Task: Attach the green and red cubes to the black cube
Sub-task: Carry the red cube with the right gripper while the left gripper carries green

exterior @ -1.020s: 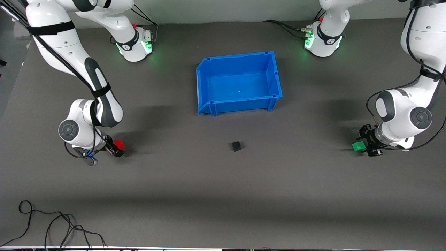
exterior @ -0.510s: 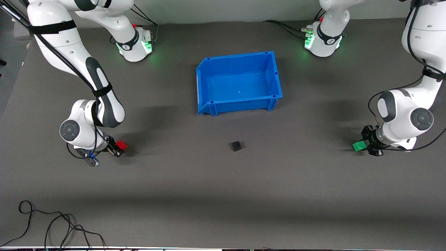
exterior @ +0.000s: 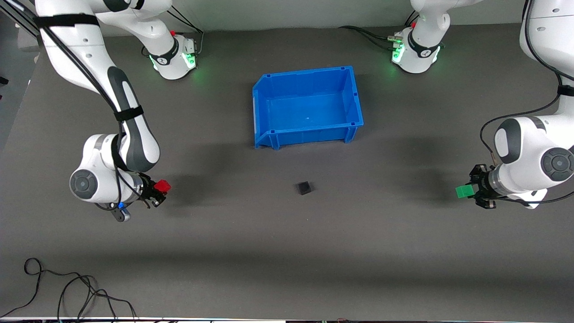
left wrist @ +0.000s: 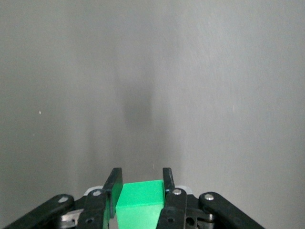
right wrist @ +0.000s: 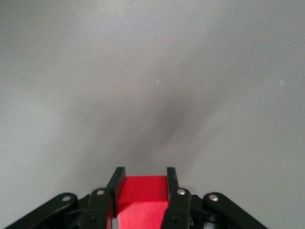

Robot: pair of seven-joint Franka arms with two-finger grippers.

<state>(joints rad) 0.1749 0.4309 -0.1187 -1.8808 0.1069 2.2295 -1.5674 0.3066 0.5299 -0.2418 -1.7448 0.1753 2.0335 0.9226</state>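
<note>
The black cube [exterior: 304, 188] lies on the dark table, nearer the front camera than the blue bin. My left gripper [exterior: 468, 190] is shut on the green cube [exterior: 462, 192] and holds it above the table at the left arm's end; in the left wrist view the green cube [left wrist: 139, 200] sits between the gripper's [left wrist: 140, 179] two black fingers. My right gripper [exterior: 160, 188] is shut on the red cube [exterior: 163, 185] above the table at the right arm's end; the right wrist view shows the red cube [right wrist: 142, 195] clamped in the gripper [right wrist: 143, 176].
An open blue bin [exterior: 354, 96] stands mid-table toward the robots' bases. A loose black cable [exterior: 67, 291] lies near the table's front edge at the right arm's end.
Both grippers have lifted a little with their cubes. The left one shifted slightly outward with the green cube, the right one carried the red cube slightly toward the table's middle. The black cube has not moved.
</note>
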